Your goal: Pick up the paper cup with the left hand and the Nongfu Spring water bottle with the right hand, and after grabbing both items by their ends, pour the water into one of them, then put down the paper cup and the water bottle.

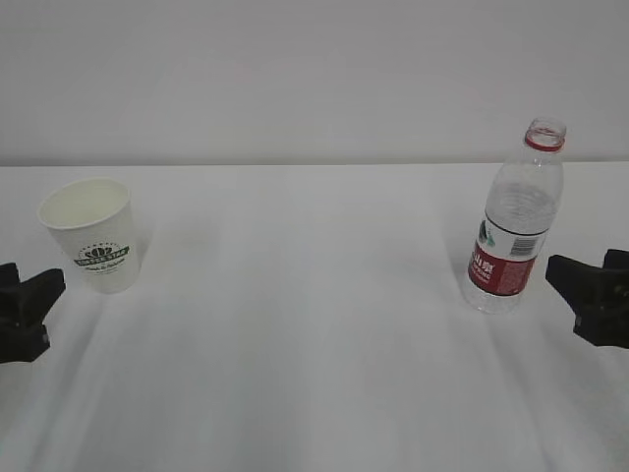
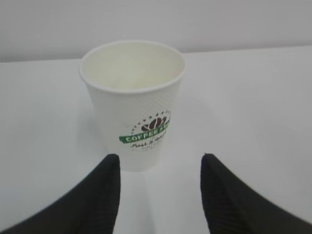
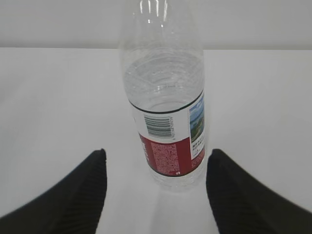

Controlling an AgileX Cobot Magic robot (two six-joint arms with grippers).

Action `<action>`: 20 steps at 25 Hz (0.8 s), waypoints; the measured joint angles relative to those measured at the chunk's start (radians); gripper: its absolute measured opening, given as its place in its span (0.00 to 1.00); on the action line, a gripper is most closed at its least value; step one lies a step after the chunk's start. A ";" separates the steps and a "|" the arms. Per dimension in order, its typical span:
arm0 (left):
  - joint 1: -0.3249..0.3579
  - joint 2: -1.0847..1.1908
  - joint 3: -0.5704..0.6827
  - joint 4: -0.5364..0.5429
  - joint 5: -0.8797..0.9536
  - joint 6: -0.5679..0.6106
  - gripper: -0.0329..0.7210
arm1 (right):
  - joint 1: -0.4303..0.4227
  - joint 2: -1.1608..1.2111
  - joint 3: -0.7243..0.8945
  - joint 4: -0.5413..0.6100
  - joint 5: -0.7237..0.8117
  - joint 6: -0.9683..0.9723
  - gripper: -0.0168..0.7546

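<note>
The white paper cup [image 1: 90, 234] with a green logo stands upright at the table's left, its inside showing no liquid [image 2: 132, 102]. My left gripper [image 1: 39, 295] sits low just left of it, open, the cup [image 2: 132, 102] a little ahead of its black fingertips [image 2: 111, 168] and untouched. The uncapped Nongfu Spring water bottle [image 1: 519, 218] stands upright at the right, holding water above its red label [image 3: 168, 109]. My right gripper [image 1: 570, 280] is open beside it, fingers [image 3: 219, 165] wide apart and short of the bottle's base.
A white tabletop [image 1: 305, 324] runs across the whole view, meeting a pale wall [image 1: 295, 69] behind. Only the cup and the bottle stand on it.
</note>
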 joint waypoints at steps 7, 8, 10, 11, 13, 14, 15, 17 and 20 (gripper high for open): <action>0.000 0.067 0.040 0.019 -0.006 0.000 0.56 | 0.000 0.000 0.000 0.000 -0.001 0.000 0.65; 0.000 0.072 0.040 0.024 -0.006 0.000 0.56 | 0.000 0.000 0.004 -0.001 -0.004 0.000 0.65; 0.000 0.077 0.040 0.031 -0.006 0.000 0.56 | 0.000 0.000 0.016 -0.002 -0.004 0.000 0.65; 0.000 0.078 0.040 0.031 -0.006 0.000 0.56 | 0.000 0.000 0.022 -0.002 -0.004 0.000 0.65; 0.000 0.078 0.040 0.035 -0.006 0.000 0.56 | 0.000 0.000 0.031 -0.002 -0.014 0.000 0.65; 0.000 0.078 0.040 0.038 -0.006 0.000 0.56 | 0.000 0.000 0.033 -0.002 -0.016 0.000 0.65; 0.000 0.078 0.040 0.042 -0.006 0.000 0.56 | 0.000 0.002 0.035 -0.002 -0.021 0.000 0.65; 0.000 0.078 0.040 0.055 -0.007 0.000 0.56 | 0.000 0.012 0.036 -0.002 -0.036 0.000 0.65; 0.000 0.078 0.040 0.063 -0.007 0.000 0.56 | 0.000 0.053 0.036 -0.002 -0.068 0.000 0.65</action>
